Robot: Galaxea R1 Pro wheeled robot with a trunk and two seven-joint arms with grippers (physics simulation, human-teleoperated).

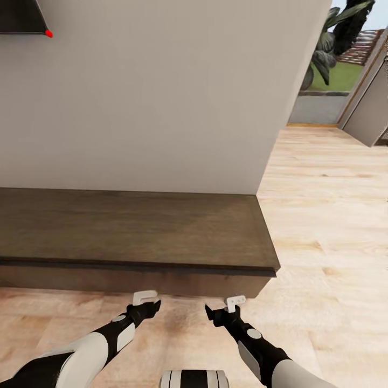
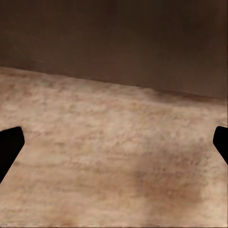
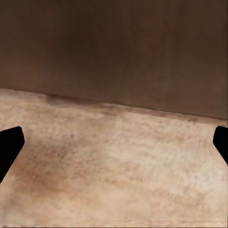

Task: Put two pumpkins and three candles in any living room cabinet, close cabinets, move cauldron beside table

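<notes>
The long, low dark brown cabinet (image 1: 134, 226) stands against the wall straight ahead, its flat top bare and its front panels (image 2: 118, 42) shut. My left gripper (image 1: 145, 303) and right gripper (image 1: 229, 306) hang low over the wooden floor just in front of the cabinet's front face (image 3: 118, 47). Both are open and hold nothing. In the wrist views the dark fingertips (image 2: 9, 145) (image 3: 9, 145) sit far apart, with bare floor between them. The pumpkins, candles, cauldron and coffee table are out of view.
A plain white wall (image 1: 161, 97) rises behind the cabinet, with a dark object's corner and a red spot (image 1: 48, 33) at upper left. Light wooden floor (image 1: 328, 226) stretches to the right toward an opening with plants outside (image 1: 334, 48).
</notes>
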